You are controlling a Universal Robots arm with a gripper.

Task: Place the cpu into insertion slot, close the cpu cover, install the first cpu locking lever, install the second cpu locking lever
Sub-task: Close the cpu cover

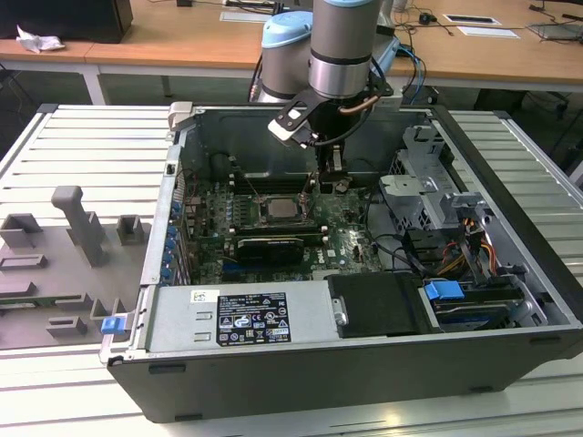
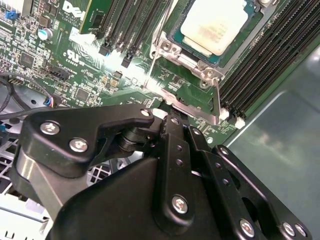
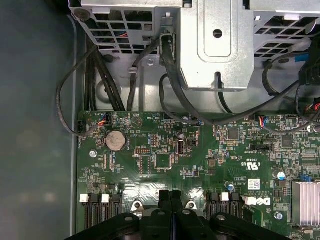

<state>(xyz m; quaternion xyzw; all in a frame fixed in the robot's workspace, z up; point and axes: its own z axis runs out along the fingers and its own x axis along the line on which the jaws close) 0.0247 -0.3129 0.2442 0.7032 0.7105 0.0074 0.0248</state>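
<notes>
Silver cpu (image 2: 215, 26) inside insertion slot (image 2: 169, 50)

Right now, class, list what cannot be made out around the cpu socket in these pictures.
- The cpu: one side is cut off by the picture's edge in the second wrist view.
- The cpu cover: partly hidden behind the pincer, same view.
- The insertion slot: too small in the exterior view to tell what is latched.

The cpu (image 2: 215, 25), a pale silver square, lies flat and seated in the slot (image 2: 169, 50). The cover (image 2: 195, 107), a thin silvery frame, stands tilted up, open, along one slot edge.
</notes>
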